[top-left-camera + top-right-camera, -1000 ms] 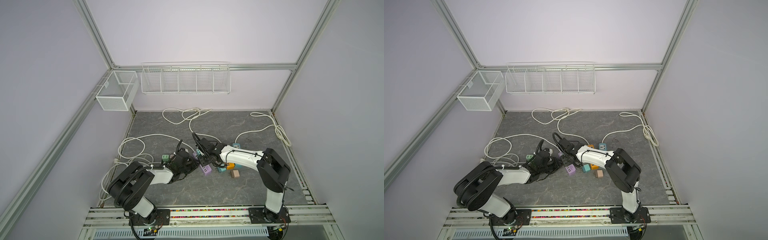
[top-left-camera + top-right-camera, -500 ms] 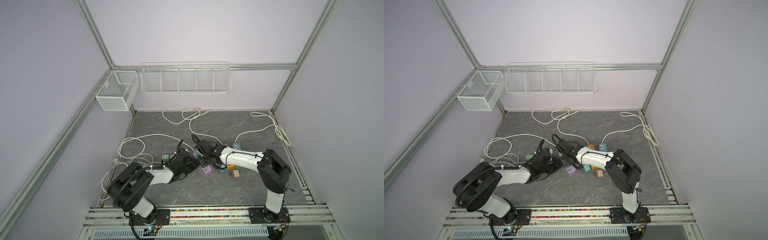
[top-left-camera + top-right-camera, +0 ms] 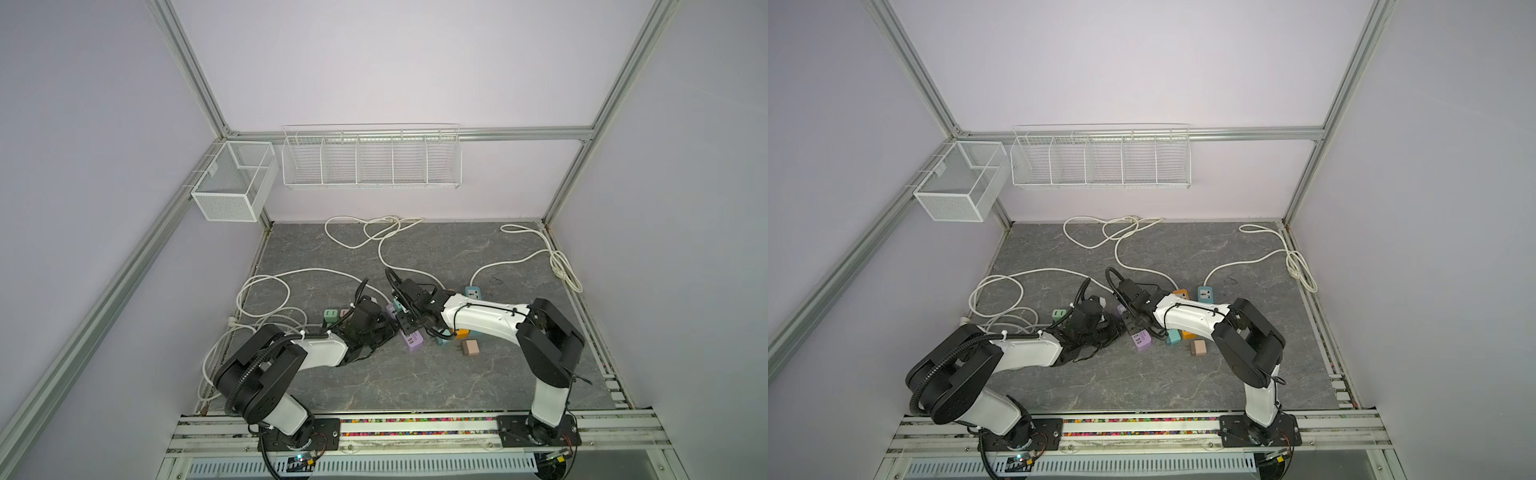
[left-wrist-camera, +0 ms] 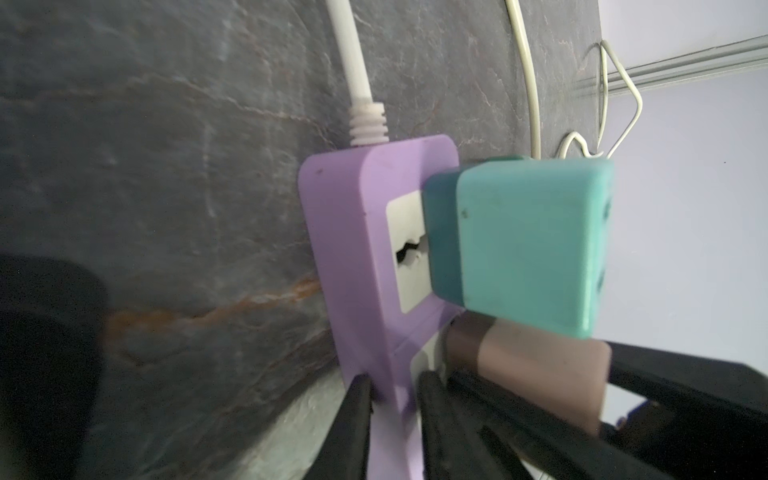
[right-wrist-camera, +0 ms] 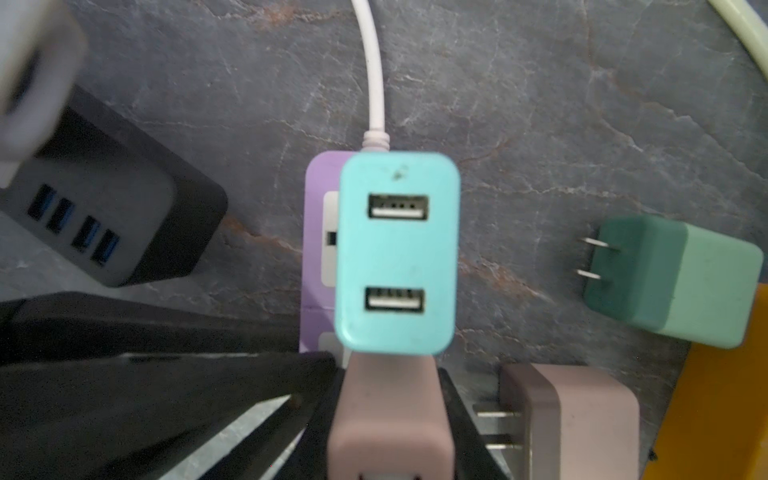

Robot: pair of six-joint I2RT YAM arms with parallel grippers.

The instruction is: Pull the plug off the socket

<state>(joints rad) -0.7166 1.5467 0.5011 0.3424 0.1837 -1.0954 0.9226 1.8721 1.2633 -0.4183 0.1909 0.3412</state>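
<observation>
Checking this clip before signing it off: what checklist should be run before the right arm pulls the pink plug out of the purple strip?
1. Grip on the plug: right gripper shut on the pink plug: ok.
2. Bracing: left gripper shut on the edge of the purple strip: ok.
3. Start state: pink plug seated, its base against the strip: ok.
4. Gap between the pink plug and the teal adapter next to it: cannot tell; they look pressed together.
5. Clutter: loose brown plug and green plug lie apart from the strip: ok.
</observation>
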